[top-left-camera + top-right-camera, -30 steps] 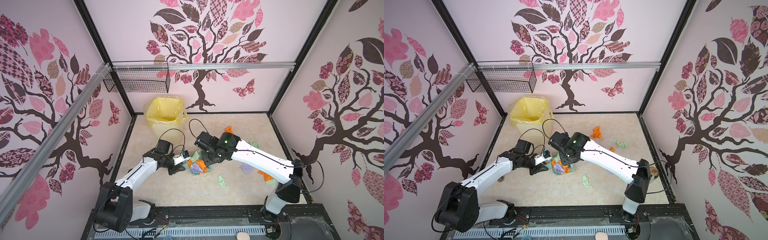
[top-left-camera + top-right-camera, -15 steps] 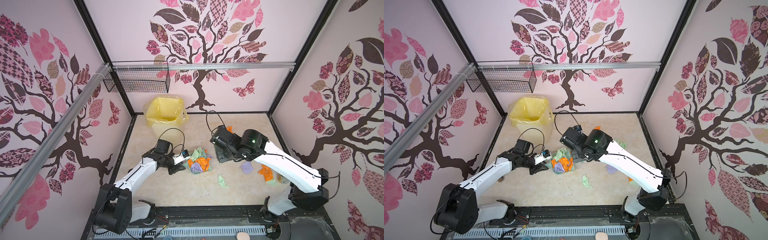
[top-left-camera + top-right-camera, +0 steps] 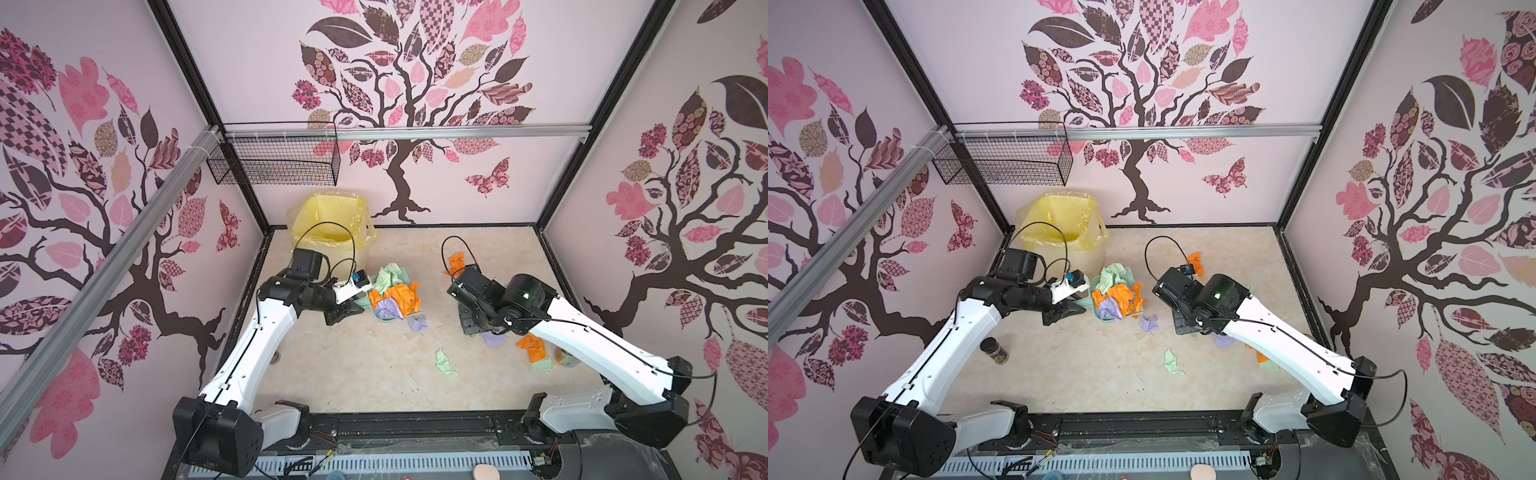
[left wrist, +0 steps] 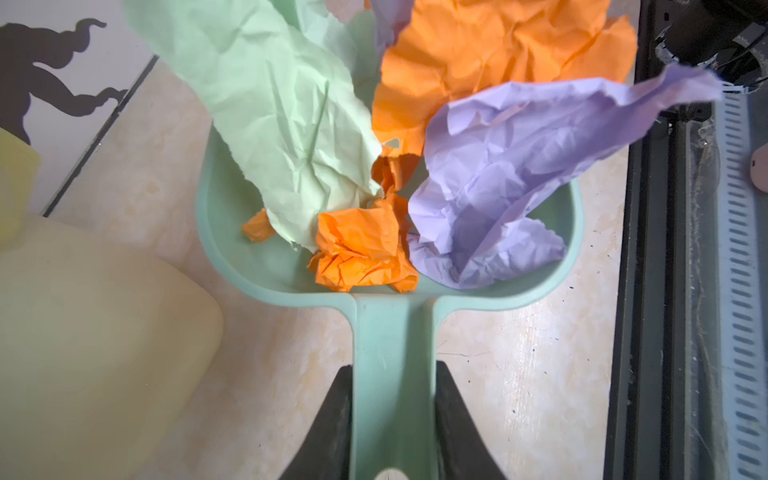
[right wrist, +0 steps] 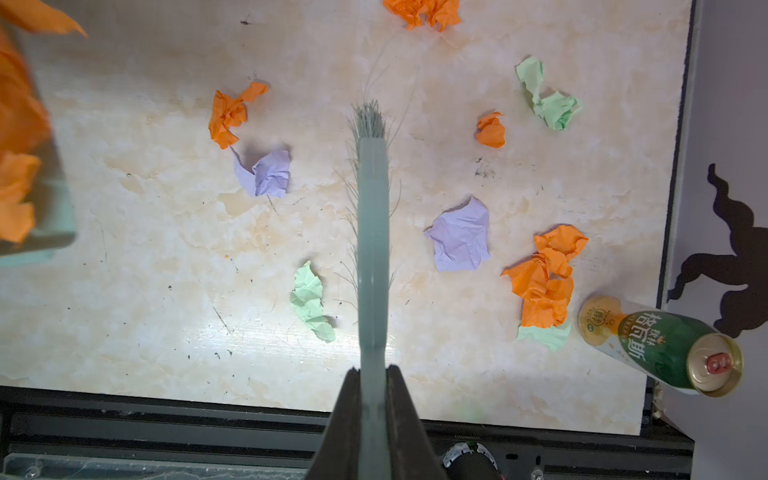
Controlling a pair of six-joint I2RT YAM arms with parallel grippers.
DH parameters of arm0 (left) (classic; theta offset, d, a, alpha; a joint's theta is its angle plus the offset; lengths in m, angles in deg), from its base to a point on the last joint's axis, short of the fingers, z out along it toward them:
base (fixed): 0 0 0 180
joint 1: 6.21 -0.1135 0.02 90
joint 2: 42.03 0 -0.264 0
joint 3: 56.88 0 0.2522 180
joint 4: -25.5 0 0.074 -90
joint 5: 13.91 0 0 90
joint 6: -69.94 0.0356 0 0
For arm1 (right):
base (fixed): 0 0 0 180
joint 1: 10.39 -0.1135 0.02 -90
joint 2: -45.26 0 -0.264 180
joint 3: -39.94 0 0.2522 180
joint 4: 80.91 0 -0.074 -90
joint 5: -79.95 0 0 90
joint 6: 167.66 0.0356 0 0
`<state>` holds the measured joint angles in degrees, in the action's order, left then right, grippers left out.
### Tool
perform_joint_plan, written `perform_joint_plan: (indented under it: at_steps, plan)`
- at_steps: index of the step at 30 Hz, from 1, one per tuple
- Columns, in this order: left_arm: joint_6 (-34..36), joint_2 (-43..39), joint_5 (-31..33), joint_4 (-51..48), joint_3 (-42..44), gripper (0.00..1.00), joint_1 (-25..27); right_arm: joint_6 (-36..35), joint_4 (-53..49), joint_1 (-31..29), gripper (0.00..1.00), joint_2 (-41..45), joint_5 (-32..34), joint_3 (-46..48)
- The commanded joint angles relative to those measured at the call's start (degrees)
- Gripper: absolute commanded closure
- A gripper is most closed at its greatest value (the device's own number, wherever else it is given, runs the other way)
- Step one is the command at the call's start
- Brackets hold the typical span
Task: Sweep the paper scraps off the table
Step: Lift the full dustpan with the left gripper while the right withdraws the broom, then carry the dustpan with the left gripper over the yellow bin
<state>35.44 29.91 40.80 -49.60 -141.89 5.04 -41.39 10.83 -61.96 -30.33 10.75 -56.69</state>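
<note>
Teal plastic dustpan [image 4: 392, 345]: smooth, rounded back wall, flat straight handle. Left end effector [image 4: 393, 374] clenched on that handle, black fingers [image 4: 332, 415] on either side. Pan heaped with paper scraps [image 4: 361, 249]: thin creased sheets with torn edges in orange, lilac and pale green, some standing above the rim. In both top views the pan is held above the desk [image 3: 365, 374], just beside the yellow bin [image 3: 328, 224] with its crinkled film liner.

Right end effector [image 5: 372, 374] clamped on the brush [image 5: 372, 232]: narrow grey-green spine, fine splayed bristles at the tip. Both top views hide the brush under the wrist; only the right wrist view shows it.

Right wrist view also lays out the loose scraps on the cream, marbled desk: about nine, crumpled, scattered on both sides of the brush. Both top views show fewer, as the right arm covers several.

Same view resolves a green drink can [image 5: 660, 345] with a gold pull-tab top, standing upright at the desk edge, just beside a pale green scrap.

Small dark jar [image 3: 994, 351] shows in a top view beside the left arm.
</note>
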Motion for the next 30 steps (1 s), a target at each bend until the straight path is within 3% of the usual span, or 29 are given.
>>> perform_joint_plan:
  at_steps: [1,7,18,26,30]
  plan:
    - [6.6,2.7,-0.6,-14.8,-7.8,1.00,-1.2,-1.9,4.0,0.3,1.00,2.1,-1.7,0.7]
    - [9.5,6.8,0.0,-24.7,-18.8,1.00,-2.4,-4.0,6.8,0.6,1.00,0.5,-3.3,2.1]
    - [7.3,11.9,-2.9,-29.0,-31.9,1.00,-3.9,-7.1,6.5,4.8,1.00,1.7,-5.4,3.7]
    - [10.0,24.8,-7.2,-40.5,-55.1,1.00,-10.6,-8.8,3.8,7.2,1.00,1.9,-6.6,3.1]
    - [10.8,29.2,-4.8,-41.4,-60.8,1.00,-12.6,-9.6,2.8,7.9,1.00,1.0,-6.8,1.9]
